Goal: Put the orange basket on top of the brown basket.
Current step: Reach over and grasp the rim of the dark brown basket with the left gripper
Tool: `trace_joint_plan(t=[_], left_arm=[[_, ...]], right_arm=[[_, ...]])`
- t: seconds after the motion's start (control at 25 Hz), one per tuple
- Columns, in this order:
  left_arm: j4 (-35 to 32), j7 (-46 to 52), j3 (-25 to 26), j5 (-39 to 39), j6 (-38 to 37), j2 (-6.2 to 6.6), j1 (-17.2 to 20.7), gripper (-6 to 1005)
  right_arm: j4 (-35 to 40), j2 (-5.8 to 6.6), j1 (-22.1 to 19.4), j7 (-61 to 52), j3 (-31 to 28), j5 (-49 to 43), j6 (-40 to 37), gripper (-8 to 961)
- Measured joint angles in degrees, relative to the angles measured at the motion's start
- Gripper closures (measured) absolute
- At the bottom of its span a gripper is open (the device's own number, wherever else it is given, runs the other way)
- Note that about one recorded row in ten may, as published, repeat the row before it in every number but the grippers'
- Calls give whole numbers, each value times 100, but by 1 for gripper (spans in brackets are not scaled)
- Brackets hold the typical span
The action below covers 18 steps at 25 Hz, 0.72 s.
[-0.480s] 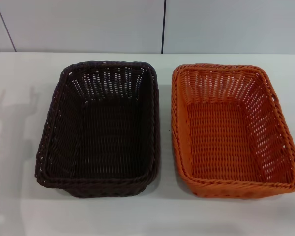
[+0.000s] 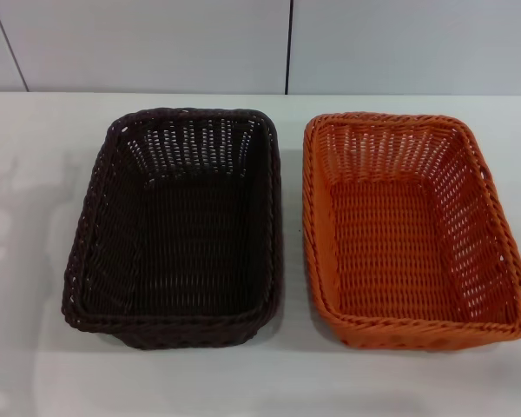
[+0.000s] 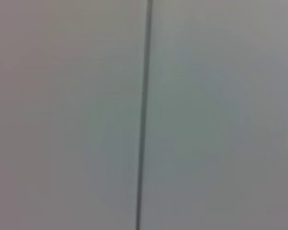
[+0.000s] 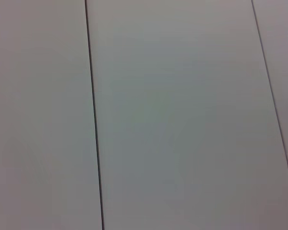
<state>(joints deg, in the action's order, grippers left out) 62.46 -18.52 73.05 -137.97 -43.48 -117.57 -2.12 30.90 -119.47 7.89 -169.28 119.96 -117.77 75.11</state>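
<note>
The orange basket (image 2: 412, 230) sits upright and empty on the white table, on the right in the head view. The brown basket (image 2: 181, 226) sits upright and empty beside it on the left, a narrow gap between their rims. Neither gripper shows in the head view. Both wrist views show only pale wall panels with dark seams, no fingers and no basket.
The white table (image 2: 35, 365) runs to a pale panelled wall (image 2: 156, 43) behind the baskets. A faint shadow of an arm (image 2: 17, 208) lies on the table left of the brown basket.
A dark part of the left arm at the head view's far left edge has moved out of view. The shadow on the table has shifted. The baskets have not moved.
</note>
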Motion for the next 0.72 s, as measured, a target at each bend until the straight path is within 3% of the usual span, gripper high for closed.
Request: trace_joint_plan(t=[0.04, 0.12, 0.2, 0.24, 0.32, 0.36, 0.4, 0.44, 0.52, 0.64, 0.72], left_arm=[[0, 0, 0, 0, 0, 0, 0, 214], [1148, -50, 472, -417, 1899, 70, 291, 214], [1148, -50, 472, -417, 1899, 70, 291, 215], [1523, -52, 608, -526, 2494, 82, 364, 215], [2654, -87, 1051, -738, 4560, 57, 514, 215], [2654, -87, 1051, -738, 4560, 57, 514, 215], [3339, -108, 1409, -774, 5976, -15, 500, 215], [3339, -108, 1409, -774, 5976, -15, 500, 215], [3898, -76, 1740, -766, 7520, -44, 378, 214], [3898, -76, 1740, -766, 7520, -44, 378, 214], [4266, -26, 1888, -776, 8902, -46, 233, 214]], right_arm=[[3, 3, 4, 0, 0, 0, 0, 198], [-2, 4, 14, 0, 0, 0, -12, 198], [-6, 4, 17, 0, 0, 0, -30, 198], [-6, 4, 17, 0, 0, 0, -30, 198], [-11, 6, 18, 0, 0, 0, -39, 198], [-11, 6, 18, 0, 0, 0, -39, 198], [-13, 9, 19, 0, 2, 0, -42, 197], [-13, 9, 19, 0, 2, 0, -42, 197], [-32, 10, 24, 0, 7, 0, -55, 197], [-54, 10, 22, 0, 9, 1, -69, 197], [-59, 2, -11, 0, 42, 3, -67, 197]])
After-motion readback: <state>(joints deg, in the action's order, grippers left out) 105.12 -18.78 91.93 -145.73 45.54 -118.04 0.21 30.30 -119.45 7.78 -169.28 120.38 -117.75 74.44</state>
